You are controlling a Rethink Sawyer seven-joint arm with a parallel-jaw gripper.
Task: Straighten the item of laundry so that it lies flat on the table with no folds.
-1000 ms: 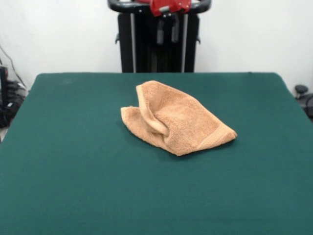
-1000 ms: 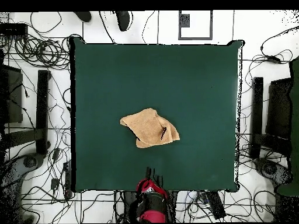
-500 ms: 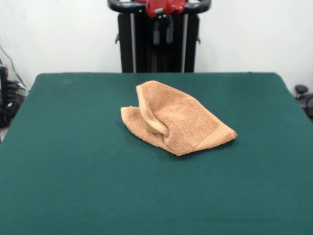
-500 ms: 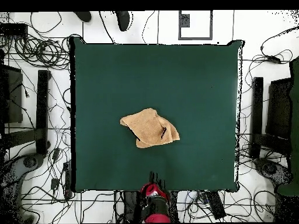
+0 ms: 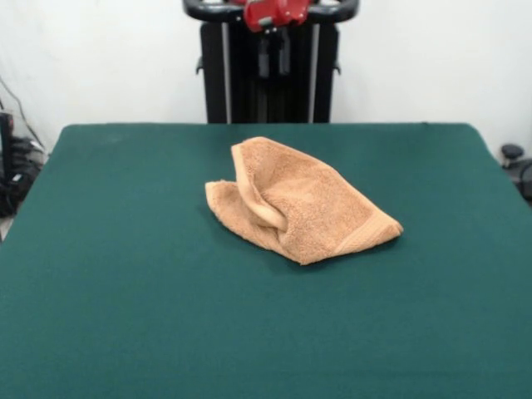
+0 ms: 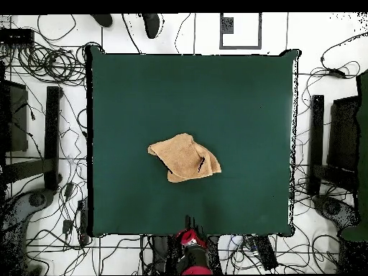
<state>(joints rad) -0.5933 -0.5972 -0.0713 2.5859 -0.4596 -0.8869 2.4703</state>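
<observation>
Orange-tan towel (image 5: 301, 204) lies bunched and folded on the table (image 5: 133, 291).

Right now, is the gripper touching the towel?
No: in the front view the gripper hangs by the table's far edge, well clear of the folded towel.

Towel (image 5: 299, 204): light orange-tan, uniform terry pile; plainer woven band of same tan near hem. Table (image 5: 125, 291): dark green cloth, solid, no pattern. Gripper (image 5: 273, 54): black fingers below red housing. Pedestal (image 5: 249, 83): black with pale grey vertical bars. Wall (image 5: 432, 58): plain white. Floor (image 6: 43, 215): white, crossed by black cables (image 6: 43, 61).
</observation>
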